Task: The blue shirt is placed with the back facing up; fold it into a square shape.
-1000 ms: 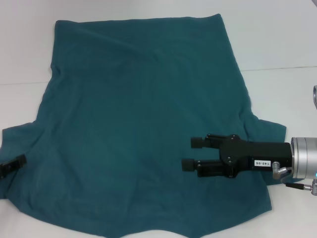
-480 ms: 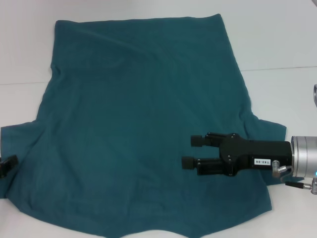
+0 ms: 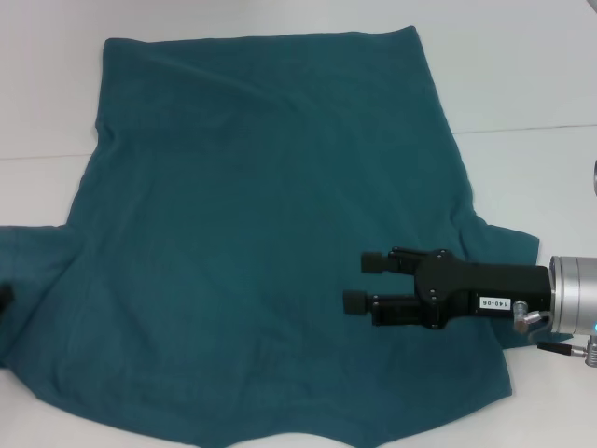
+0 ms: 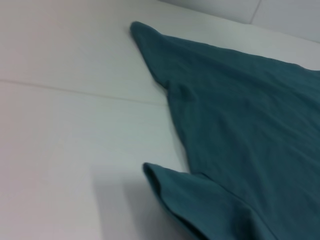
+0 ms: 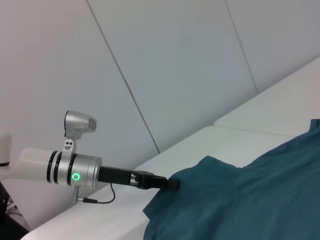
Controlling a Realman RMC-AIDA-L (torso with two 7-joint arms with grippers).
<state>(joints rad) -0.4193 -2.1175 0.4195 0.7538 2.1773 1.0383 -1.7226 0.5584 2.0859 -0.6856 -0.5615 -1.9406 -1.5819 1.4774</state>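
The blue shirt lies spread flat on the white table, hem at the far side and sleeves near me. My right gripper is open and empty, hovering over the shirt's near right part and pointing left. My left gripper is only a dark sliver at the picture's left edge by the left sleeve. The right wrist view shows the left gripper closed on that sleeve's edge, with the fabric raised a little there. The left wrist view shows the left sleeve and a hem corner.
A seam line runs across the table. Bare table lies left of the shirt and at its far right. The left arm's silver wrist with a green light reaches in over the table edge, with pale wall panels behind it.
My left gripper has moved left, almost out of the head view, and the left sleeve has stretched out leftward with it. The right gripper has barely moved.
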